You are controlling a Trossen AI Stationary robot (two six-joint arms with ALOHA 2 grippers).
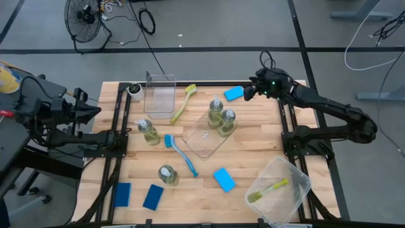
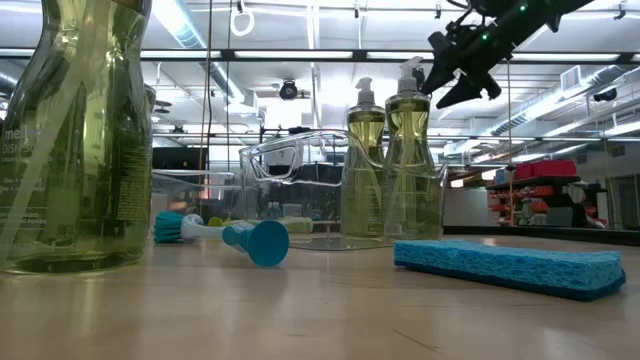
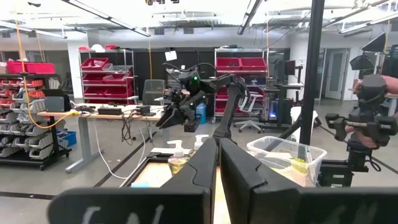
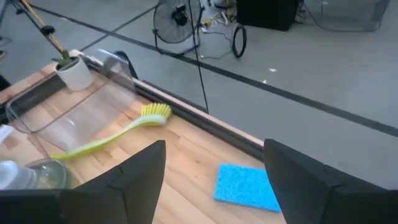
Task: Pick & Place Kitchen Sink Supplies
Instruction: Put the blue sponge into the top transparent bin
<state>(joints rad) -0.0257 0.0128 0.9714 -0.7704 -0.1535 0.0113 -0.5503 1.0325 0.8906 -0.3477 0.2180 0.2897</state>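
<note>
I've got the right end effector [image 1: 248,92] up over the far right corner of the bench [image 1: 253,155], fingers spread wide, nothing between them. Directly below & just ahead of it lies a blue sponge [image 4: 247,187], flat on the wood, not touching the fingers. A bit farther on its left, a yellow-green brush [image 4: 112,138] lies w/ its bristle head by the bench's far edge, handle partly over the clear bin [image 1: 159,94] next to it. Nearer me from the end effector, two bottles [image 1: 221,115] of yellow-green liquid stand upright on the clear flat tray [image 1: 205,139]. Further from it, toward bench centre: blue brush [image 1: 180,154] lying flat, a third bottle [image 1: 149,132] upright beside it, a fourth bottle [image 1: 168,174] upright nearer the front. Another blue sponge [image 1: 224,179] lies on the front-centre wood; two more sponges [image 1: 138,195] sit side by side at the front left corner. Front right, well apart from the end effector, a second clear bin [image 1: 280,190] holds the other yellow-green brush [image 1: 267,190]. Left end effector [image 3: 217,162] is clenched shut, empty, parked off the bench's left side.
</note>
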